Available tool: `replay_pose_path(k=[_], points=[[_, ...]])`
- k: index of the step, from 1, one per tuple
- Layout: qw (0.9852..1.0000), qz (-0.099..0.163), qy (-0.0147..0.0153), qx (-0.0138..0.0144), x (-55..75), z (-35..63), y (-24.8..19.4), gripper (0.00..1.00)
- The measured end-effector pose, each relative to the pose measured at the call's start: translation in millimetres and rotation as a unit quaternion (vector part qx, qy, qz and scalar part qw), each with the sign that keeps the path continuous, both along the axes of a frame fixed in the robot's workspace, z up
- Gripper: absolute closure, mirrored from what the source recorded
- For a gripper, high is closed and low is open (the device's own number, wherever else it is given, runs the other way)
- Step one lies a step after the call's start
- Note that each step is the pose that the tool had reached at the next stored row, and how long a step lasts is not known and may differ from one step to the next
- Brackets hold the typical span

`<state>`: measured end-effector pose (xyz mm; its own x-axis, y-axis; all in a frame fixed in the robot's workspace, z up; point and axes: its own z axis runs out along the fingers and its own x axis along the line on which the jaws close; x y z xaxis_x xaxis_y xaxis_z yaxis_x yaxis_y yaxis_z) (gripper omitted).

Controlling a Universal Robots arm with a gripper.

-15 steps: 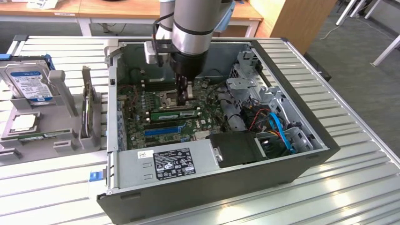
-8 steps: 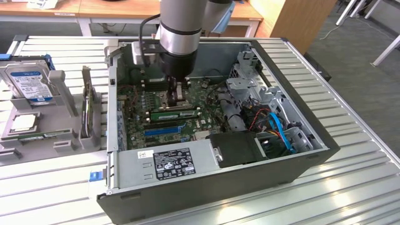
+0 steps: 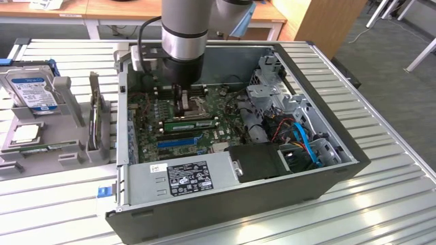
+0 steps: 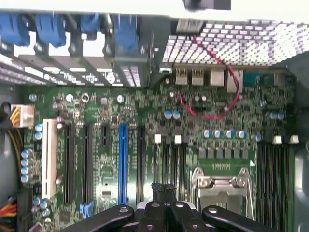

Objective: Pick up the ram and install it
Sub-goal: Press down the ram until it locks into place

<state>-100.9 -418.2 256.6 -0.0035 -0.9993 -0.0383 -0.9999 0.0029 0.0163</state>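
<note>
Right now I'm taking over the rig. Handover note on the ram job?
Gripper: shut, nothing visibly held, low inside the open PC case by the CPU socket.
Ram: in the case, on the motherboard beside the socket, apart from the gripper.
Done: the ram is at the board.
Left: I cannot tell whether it is fully seated in a slot, so check that.

We see our arm [image 3: 185, 30] as a thick silver-grey cylinder with a dark band, ending in a black wrist section, a black cable running alongside. Our gripper [image 4: 166, 212] is matt black, its linked bars fastened with round silver-ringed pivots.
</note>
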Motion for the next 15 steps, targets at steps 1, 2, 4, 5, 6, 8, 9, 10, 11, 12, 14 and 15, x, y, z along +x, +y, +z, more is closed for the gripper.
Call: replay_pose_path(k=[1, 2, 4, 5, 6, 8, 9, 10, 11, 12, 14, 15], points=[[1.0, 0.0, -0.0001, 0.0, -1.9, 0.0, 0.0, 0.9], [1.0, 0.0, -0.0001, 0.0, -3.3, 0.0, 0.0, 0.9], [1.0, 0.0, -0.0002, 0.0, -4.0, 0.0, 0.1, 0.9], [1.0, 0.0, -0.0001, 0.0, -4.1, 0.0, 0.1, 0.9], [1.0, 0.0, -0.0001, 0.0, -4.1, 0.0, 0.1, 0.9], [1.0, 0.0, -0.0001, 0.0, -4.1, -0.1, 0.0, 0.9], [1.0, 0.0, -0.0001, 0.0001, -4.2, -0.7, 0.0, 0.9], [1.0, 0.0, -0.0001, 0.0, -4.2, -1.4, 0.0, 0.9], [1.0, 0.0, -0.0001, 0.0, -4.1, -2.6, 0.0, 0.9], [1.0, 0.0, -0.0003, 0.0, -4.1, -4.0, 0.0, 0.9], [1.0, 0.0, -0.0004, 0.0001, -4.1, -7.0, 0.0, 0.9], [1.0, 0.0, -0.0005, 0.0, -4.1, -8.6, -0.1, 0.9]])
